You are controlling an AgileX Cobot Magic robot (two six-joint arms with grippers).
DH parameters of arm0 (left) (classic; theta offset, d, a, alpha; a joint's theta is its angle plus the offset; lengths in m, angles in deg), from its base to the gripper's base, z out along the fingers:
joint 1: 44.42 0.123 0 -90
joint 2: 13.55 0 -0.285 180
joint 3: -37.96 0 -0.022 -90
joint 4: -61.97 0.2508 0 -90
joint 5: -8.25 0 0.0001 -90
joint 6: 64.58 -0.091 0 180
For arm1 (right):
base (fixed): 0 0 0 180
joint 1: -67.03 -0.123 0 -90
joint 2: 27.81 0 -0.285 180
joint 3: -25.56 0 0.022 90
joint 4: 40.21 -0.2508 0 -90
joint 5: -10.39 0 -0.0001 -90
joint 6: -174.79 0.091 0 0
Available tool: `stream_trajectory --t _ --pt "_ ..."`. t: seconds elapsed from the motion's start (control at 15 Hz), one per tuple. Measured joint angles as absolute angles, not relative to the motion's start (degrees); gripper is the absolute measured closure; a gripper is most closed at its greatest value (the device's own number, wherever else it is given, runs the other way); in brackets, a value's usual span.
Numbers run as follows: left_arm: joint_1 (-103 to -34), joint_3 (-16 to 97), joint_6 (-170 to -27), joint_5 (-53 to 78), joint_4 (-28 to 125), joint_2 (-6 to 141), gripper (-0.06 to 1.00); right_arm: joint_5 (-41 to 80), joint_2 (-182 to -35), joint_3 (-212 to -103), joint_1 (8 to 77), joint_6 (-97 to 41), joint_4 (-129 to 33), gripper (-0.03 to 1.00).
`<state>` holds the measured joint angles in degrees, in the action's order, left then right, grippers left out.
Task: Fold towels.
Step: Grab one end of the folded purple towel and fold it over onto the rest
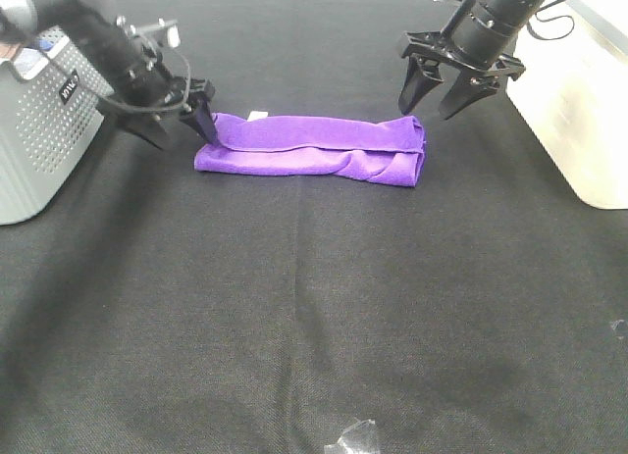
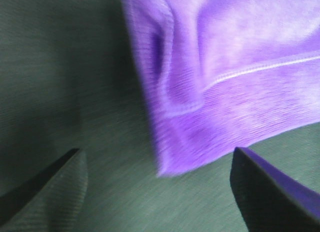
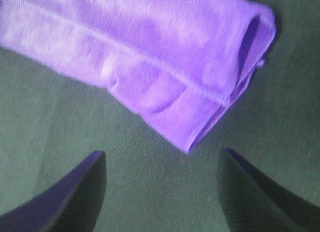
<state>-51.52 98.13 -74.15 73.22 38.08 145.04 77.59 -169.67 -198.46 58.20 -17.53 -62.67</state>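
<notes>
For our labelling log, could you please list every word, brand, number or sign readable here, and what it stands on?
No text can be quoted with confidence.
On the grey perforated basket, a black label: white letters, too small and tilted to read.
On the purple towel, a white tag: too small to show any print.
Wrist views: no text.

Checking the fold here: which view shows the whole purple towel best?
The exterior high view: the purple towel lies there whole, a long folded strip. The left wrist view shows only one blurred corner; the right wrist view only the other folded end.
</notes>
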Motion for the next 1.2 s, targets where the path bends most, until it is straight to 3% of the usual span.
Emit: stream_trajectory --t 0.2,0.6,1.2 --pt "-49.6 98.1 -77.5 71.6 28.7 148.0 0.22 78.6 -169.7 -198.5 58.2 -17.5 -62.7 0.33" --pt "-49.2 98.7 -79.0 69.9 26.0 149.8 0.22 78.7 -169.7 -198.5 58.2 -17.5 -62.7 0.33" --pt "-54.7 99.3 -79.9 64.1 21.6 151.6 0.22 80.1 -169.7 -198.5 58.2 -17.5 -62.8 0.33"
